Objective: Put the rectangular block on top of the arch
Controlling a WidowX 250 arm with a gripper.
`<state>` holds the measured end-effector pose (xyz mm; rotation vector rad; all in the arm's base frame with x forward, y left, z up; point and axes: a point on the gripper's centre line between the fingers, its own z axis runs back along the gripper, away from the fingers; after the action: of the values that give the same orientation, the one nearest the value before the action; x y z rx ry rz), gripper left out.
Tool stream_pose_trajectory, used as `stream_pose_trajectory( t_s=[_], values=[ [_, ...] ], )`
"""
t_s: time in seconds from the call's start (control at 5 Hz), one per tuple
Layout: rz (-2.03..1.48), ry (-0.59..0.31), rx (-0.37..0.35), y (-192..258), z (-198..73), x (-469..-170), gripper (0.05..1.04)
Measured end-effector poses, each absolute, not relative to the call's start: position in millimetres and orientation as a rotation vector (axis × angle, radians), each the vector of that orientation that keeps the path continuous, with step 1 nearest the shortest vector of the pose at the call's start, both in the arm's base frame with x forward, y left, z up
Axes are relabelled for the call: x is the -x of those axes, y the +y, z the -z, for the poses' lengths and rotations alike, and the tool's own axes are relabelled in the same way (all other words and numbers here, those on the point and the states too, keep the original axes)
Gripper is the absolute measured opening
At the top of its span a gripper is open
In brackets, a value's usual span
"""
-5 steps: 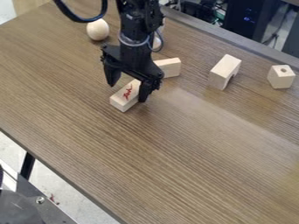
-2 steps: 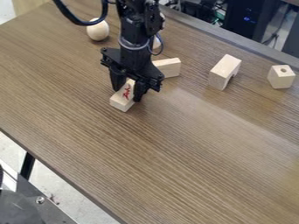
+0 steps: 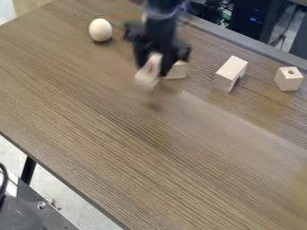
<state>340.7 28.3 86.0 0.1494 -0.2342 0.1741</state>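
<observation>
The black gripper (image 3: 154,66) hangs over the upper middle of the table, blurred, and is shut on the rectangular block (image 3: 148,73). That pale wooden block is held above the tabletop, its near end sticking out toward the camera and its far part hidden between the fingers. To the right stands the arch (image 3: 230,73), a pale wooden block with a notch low on its right side, upright on the table and apart from the gripper.
Another wooden block (image 3: 177,70) lies just behind and right of the gripper. A cube with a hole (image 3: 289,79) sits right of the arch. A ball-shaped wooden piece (image 3: 100,30) stands upper left. The table's far edge (image 3: 258,47) runs behind the blocks.
The gripper closed on the rectangular block, then rose with it and moved up and to the right in the view. The arch and cube have not moved.
</observation>
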Motion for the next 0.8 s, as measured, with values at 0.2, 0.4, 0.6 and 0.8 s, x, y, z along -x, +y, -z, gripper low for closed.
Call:
stream_pose_trajectory(
  t_s=[0.2, 0.4, 0.6, 0.8],
  values=[
    [-0.128, -0.257, -0.180, -5, -109, -367, 0.530],
    [-0.106, -0.276, -0.157, -27, -116, -392, 0.530],
    [-0.100, -0.267, -0.133, -39, -110, -408, 0.530],
    [-0.092, -0.253, -0.094, -44, -103, -411, 0.530]
  ],
)
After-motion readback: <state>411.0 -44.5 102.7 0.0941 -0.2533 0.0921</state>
